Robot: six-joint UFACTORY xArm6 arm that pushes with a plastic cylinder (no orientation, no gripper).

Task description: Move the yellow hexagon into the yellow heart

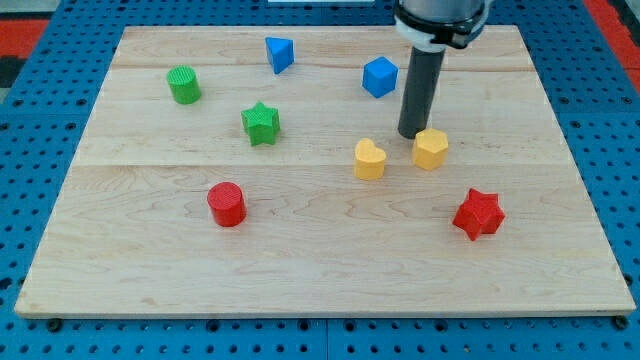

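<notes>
The yellow hexagon (431,148) lies right of the board's middle. The yellow heart (369,159) lies a short gap to its left, not touching it. My tip (412,134) stands just above and left of the hexagon, right at its upper left edge, and up and right of the heart. The dark rod rises from there to the view's top.
A blue cube (380,76) and a blue triangular block (279,53) lie near the top. A green cylinder (184,85) and green star (261,123) lie at the left. A red cylinder (227,204) and red star (478,213) lie lower down. The wooden board (320,270) ends at blue pegboard.
</notes>
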